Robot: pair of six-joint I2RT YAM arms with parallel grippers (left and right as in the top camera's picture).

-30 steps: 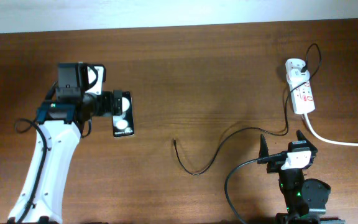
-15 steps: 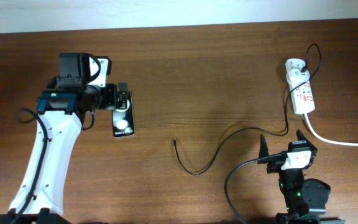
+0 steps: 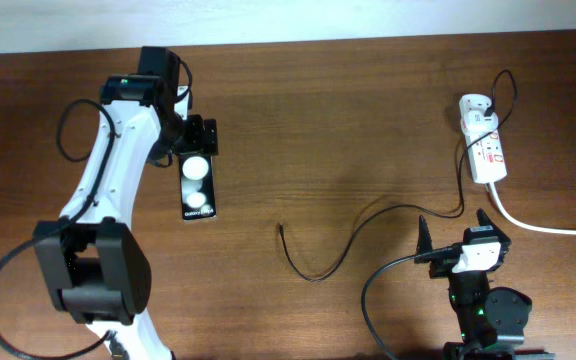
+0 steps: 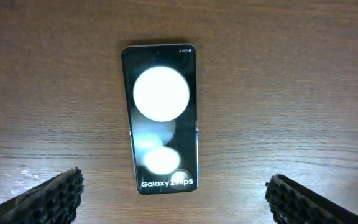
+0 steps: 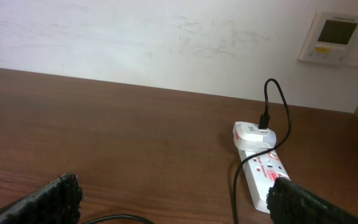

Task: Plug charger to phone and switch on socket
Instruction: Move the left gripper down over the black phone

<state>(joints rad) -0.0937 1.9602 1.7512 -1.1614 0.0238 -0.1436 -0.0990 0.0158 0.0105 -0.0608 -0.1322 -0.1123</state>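
Black-glass phone (image 4: 160,118) is seen flat, untouched; the left gripper (image 4: 176,198), spread wide above it, should be centred across its long edges. The charger (image 3: 398,208) tip lies well apart from the phone.

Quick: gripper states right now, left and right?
Left gripper: open, holding nothing; the phone lies untouched on the table.
Right gripper: open, holding nothing.
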